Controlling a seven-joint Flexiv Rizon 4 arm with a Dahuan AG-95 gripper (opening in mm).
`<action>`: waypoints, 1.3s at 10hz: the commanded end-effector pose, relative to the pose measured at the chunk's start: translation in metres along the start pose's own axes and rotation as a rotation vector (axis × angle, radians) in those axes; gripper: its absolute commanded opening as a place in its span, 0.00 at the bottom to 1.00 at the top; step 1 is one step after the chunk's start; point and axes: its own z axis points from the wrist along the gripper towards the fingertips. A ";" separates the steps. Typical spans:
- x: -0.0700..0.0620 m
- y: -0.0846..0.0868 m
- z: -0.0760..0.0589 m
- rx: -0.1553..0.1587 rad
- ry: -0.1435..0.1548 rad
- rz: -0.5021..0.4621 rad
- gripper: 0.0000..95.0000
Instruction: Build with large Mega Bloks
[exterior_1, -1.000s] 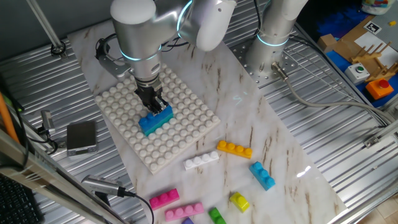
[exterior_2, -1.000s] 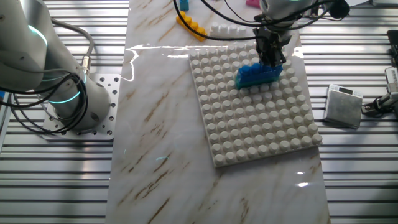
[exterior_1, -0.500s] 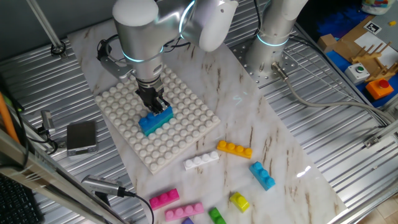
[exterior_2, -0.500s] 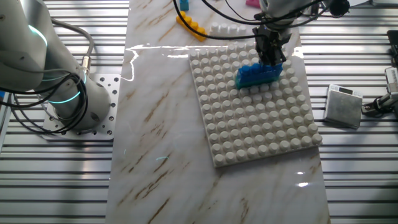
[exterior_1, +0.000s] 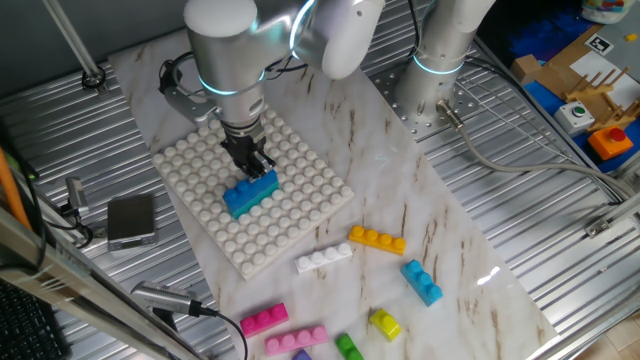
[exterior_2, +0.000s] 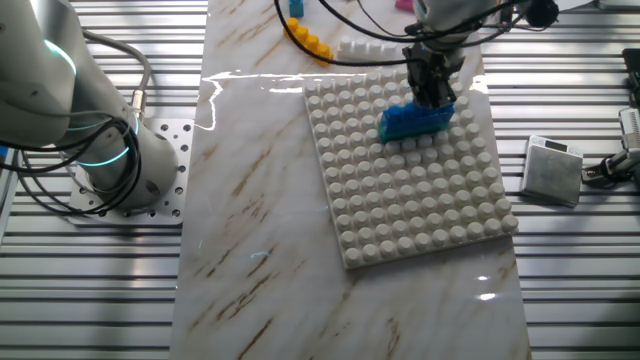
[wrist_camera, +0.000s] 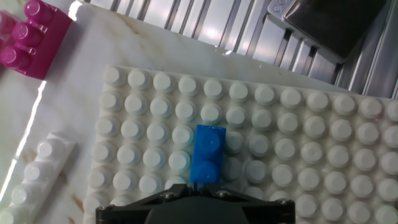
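A blue Mega Blok (exterior_1: 250, 194) (exterior_2: 413, 121) (wrist_camera: 208, 154) sits on a teal one pressed onto the white studded baseplate (exterior_1: 200, 165) (exterior_2: 420, 200) (wrist_camera: 311, 124). My gripper (exterior_1: 254, 166) (exterior_2: 432, 92) (wrist_camera: 202, 186) stands upright over the blok's far end, its fingers close together at the top of the blok. Whether they touch it is hidden. Loose Mega Bloks lie on the marble in front of the plate: orange (exterior_1: 377, 240), white (exterior_1: 324, 259), teal (exterior_1: 422, 281), two pink (exterior_1: 264, 320), yellow (exterior_1: 385, 323) and green (exterior_1: 348, 347).
A grey metal box (exterior_1: 131, 220) (exterior_2: 552, 170) with a cable lies beside the baseplate on the slatted table. A second arm's base (exterior_1: 430, 90) (exterior_2: 110, 150) is bolted at the marble's edge. Cardboard and coloured parts (exterior_1: 590, 90) sit at the far right.
The arm has shifted slightly on the level over the baseplate. The blue blok stays where it was.
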 end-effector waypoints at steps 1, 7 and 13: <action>0.001 0.000 -0.001 0.006 0.014 -0.002 0.00; 0.012 0.002 0.008 0.016 0.016 -0.011 0.00; 0.012 0.002 0.019 0.022 0.016 -0.020 0.00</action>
